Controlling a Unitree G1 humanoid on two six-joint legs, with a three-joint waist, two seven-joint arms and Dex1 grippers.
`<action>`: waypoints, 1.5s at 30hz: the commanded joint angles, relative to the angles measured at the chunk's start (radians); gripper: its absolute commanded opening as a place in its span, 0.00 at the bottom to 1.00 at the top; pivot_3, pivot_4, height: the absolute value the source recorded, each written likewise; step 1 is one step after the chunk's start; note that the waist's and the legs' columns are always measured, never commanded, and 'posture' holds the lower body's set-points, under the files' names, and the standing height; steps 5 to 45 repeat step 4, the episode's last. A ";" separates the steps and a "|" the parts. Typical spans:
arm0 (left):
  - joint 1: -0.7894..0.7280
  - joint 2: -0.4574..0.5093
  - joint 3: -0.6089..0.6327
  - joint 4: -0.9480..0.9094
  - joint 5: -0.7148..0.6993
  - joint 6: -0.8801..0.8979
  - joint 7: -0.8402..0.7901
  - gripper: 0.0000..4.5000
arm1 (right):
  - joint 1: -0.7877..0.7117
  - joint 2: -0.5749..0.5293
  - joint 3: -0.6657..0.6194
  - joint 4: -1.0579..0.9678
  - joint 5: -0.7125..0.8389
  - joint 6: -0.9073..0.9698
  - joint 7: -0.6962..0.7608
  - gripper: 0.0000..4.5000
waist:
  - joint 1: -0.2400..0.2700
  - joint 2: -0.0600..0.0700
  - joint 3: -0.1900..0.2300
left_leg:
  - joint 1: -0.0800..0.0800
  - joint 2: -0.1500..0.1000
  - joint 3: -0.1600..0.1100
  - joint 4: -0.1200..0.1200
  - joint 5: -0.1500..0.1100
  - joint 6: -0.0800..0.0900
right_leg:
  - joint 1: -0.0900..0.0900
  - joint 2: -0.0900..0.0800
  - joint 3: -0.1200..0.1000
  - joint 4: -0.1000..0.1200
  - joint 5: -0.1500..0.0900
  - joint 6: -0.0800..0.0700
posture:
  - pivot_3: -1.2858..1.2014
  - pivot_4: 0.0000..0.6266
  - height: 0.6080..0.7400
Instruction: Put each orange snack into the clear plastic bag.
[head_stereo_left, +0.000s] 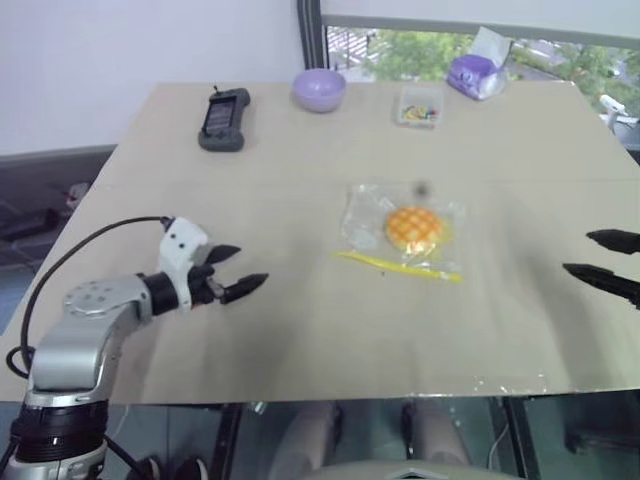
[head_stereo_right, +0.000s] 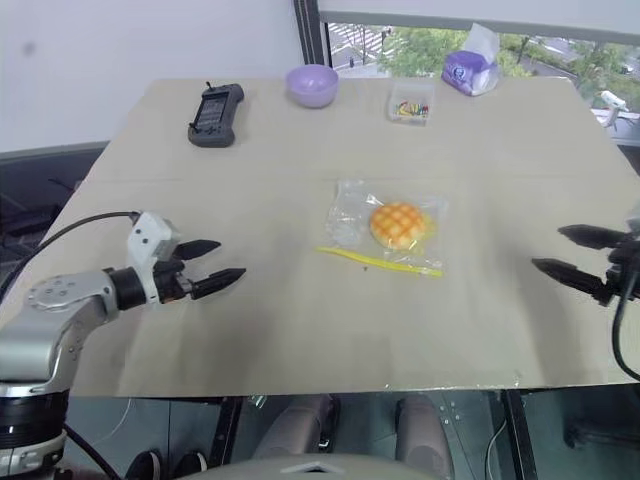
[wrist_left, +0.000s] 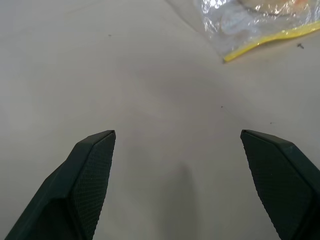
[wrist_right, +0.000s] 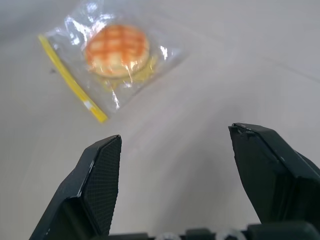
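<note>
Already bagged: the bun (head_stereo_left: 413, 226) lies inside the clear bag (head_stereo_left: 362, 224) mid-tabletop (head_stereo_left: 300, 320), and both claws stand empty.

Left claw (head_stereo_left: 233, 271) and right claw (head_stereo_right: 568, 252) hang with fingers spread, well apart from the bag on either side, gripping nothing. Seemingly the bun is the sole one. What remains, by my judgement, is to keep clear of the pouch: draw the arms away level, never sweeping across the yellow zip strip (head_stereo_left: 398, 266), so the bun cannot slip out.
</note>
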 joint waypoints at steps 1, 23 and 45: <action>0.012 0.017 0.037 -0.026 -0.047 -0.024 -0.011 0.94 | 0.020 0.000 -0.062 -0.020 0.054 -0.024 0.013 0.82 | 0.000 0.000 0.000 | 0.003 0.000 0.000 -0.002 0.000 0.001 | 0.003 0.000 0.000 -0.002 0.000 0.000 | 0.52 0.24 1.00; 0.025 0.030 0.036 -0.044 -0.063 -0.040 -0.026 0.94 | 0.048 0.001 -0.058 -0.020 0.070 -0.044 0.026 0.82 | -0.002 0.001 0.000 | 0.004 0.000 0.001 -0.003 -0.001 0.002 | 0.003 -0.001 0.000 -0.003 0.000 0.000 | 0.52 0.24 1.00; 0.025 0.030 0.036 -0.044 -0.063 -0.040 -0.026 0.94 | 0.048 0.001 -0.058 -0.020 0.070 -0.044 0.026 0.82 | -0.002 0.001 0.000 | 0.004 0.000 0.001 -0.003 -0.001 0.002 | 0.003 -0.001 0.000 -0.003 0.000 0.000 | 0.52 0.24 1.00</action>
